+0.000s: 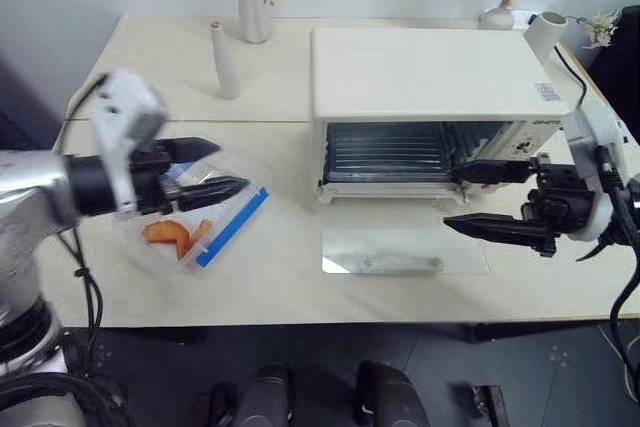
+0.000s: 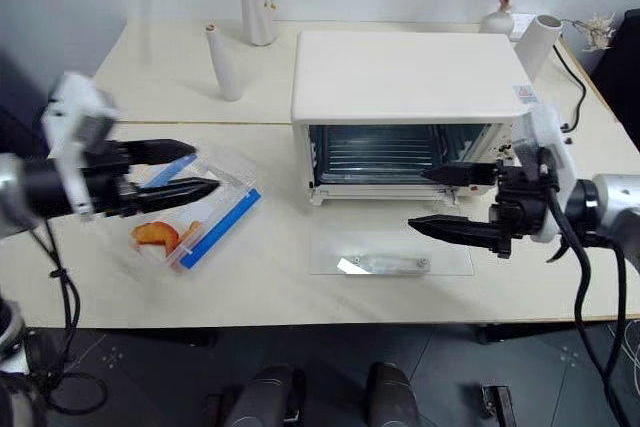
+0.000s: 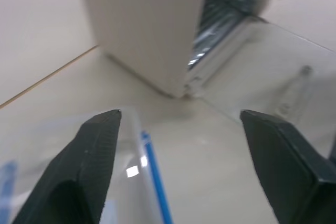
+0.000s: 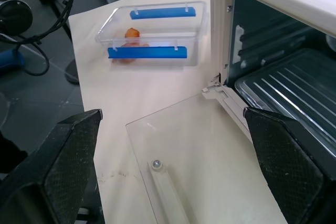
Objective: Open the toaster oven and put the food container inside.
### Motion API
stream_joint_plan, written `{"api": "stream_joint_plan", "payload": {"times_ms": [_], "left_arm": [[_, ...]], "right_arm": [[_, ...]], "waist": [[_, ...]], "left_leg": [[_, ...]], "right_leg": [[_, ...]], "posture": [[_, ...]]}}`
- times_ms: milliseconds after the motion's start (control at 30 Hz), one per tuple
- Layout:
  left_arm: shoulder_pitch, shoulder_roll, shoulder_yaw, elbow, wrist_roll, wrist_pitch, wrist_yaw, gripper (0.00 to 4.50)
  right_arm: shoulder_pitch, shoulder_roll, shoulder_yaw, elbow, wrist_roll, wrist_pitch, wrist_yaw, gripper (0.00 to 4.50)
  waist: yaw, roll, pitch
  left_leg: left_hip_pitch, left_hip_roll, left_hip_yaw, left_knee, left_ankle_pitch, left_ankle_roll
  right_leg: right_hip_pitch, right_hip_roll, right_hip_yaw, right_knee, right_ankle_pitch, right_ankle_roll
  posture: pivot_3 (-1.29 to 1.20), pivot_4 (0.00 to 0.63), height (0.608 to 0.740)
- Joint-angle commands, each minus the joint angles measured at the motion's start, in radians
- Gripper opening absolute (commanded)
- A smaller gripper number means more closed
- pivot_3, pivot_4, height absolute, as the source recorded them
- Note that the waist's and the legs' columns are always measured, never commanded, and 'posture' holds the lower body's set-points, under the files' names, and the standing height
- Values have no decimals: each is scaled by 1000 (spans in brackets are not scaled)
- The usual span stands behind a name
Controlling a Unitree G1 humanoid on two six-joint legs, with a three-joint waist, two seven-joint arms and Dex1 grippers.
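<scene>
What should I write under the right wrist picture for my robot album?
Open right pincer hovering over the cream-white toaster oven's lowered glass door, clear blue-clipped food container waiting beyond.

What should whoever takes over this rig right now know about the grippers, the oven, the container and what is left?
Left gripper: open, empty, above the container.
Right gripper: open, empty, in front of the oven, over its door.
Done: door is down flat on the table, rack exposed.
Container sits on the table left of the oven, no lid on, orange food inside.
Left: grasp the container and place it inside the oven.
</scene>
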Motion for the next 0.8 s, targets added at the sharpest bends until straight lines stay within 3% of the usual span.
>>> {"api": "stream_joint_plan", "payload": {"times_ms": [33, 167, 300, 567, 667, 800], "left_arm": [[142, -113, 196, -141, -73, 25, 166, 4461], [225, -368, 351, -275, -103, 25, 454, 4461], [202, -537, 435, -279, -213, 25, 772, 4461], [82, -842, 456, -279, -293, 25, 1282, 4461], [54, -907, 400, -261, -288, 25, 1406, 4461], [31, -901, 377, -176, -333, 25, 1550, 4461]], "right_arm": [[-64, 21, 43, 47, -54, -60, 54, 4500], [-129, 64, 113, 106, -118, -105, 96, 4500], [-177, 100, 150, 140, -147, -115, 127, 4500], [-182, 130, 141, 131, -165, -103, 133, 4500], [-154, 128, 106, 99, -147, -84, 108, 4500], [-112, 124, 67, 48, -123, -61, 75, 4500]], "waist": [[0, -1, 0], [5, -3, 0], [7, -3, 0], [7, -5, -1], [9, -5, -1], [9, -5, -1]], "left_leg": [[0, 0, 0, 0, 0, 0], [-1, 0, -2, 2, 0, -1], [-2, 0, -5, 5, 0, -2], [-2, -2, -4, 5, -1, -2], [-3, -2, -4, 5, -1, -2], [-3, -2, -4, 5, -1, -2]], "right_leg": [[0, 0, -1, 0, 0, 0], [1, 0, -1, 1, 0, 0], [2, -1, -2, 1, 0, 0], [2, -2, -2, 1, 0, 0], [2, -1, -3, 1, 0, 0], [1, -1, -2, 1, 0, 0]], "posture": [[0, 150, 740], [0, 150, 740], [0, 150, 740], [0, 150, 740], [0, 150, 740], [0, 150, 740]]}}
